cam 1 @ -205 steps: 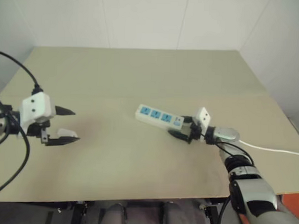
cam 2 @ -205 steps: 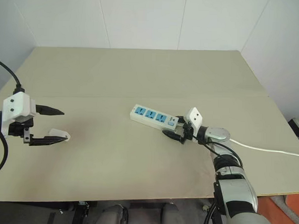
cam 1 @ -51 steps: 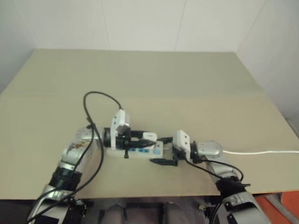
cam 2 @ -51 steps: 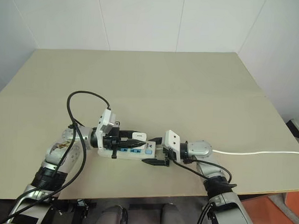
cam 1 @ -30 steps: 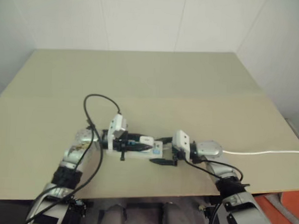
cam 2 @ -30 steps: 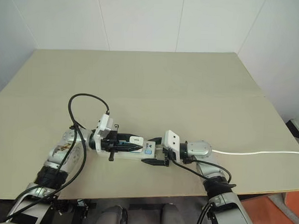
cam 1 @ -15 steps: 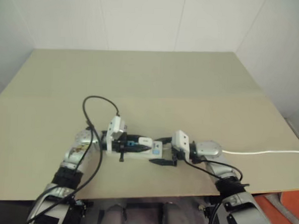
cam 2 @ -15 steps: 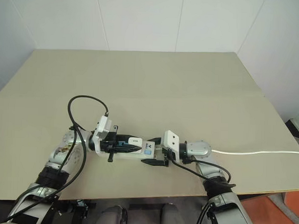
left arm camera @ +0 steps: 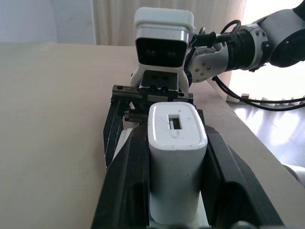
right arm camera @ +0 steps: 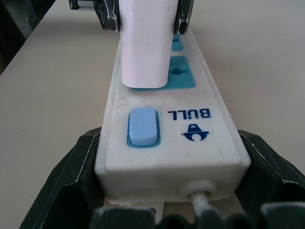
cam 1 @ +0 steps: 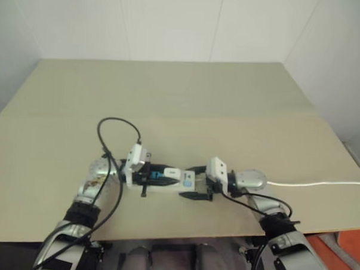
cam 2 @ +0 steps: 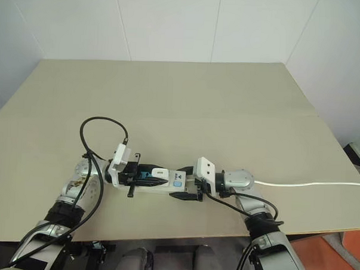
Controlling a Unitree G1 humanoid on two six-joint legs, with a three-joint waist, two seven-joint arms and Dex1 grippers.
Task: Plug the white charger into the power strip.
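White charger (left arm camera: 176, 162) clamped in the left gripper (left arm camera: 174, 191), seated on a blue socket of the power strip (right arm camera: 162, 129) near the table's front edge.
"BULL" printed in blue beside a pale blue switch (right arm camera: 142, 125), readable from the right wrist. Right gripper (right arm camera: 167, 191) with black fingers pressed against both sides of the strip's switch end, thin white cord (cam 2: 309, 184) trailing right. Plain beige table (cam 2: 199, 100), white walls behind. Small slot in the charger's end, seen from the left wrist.
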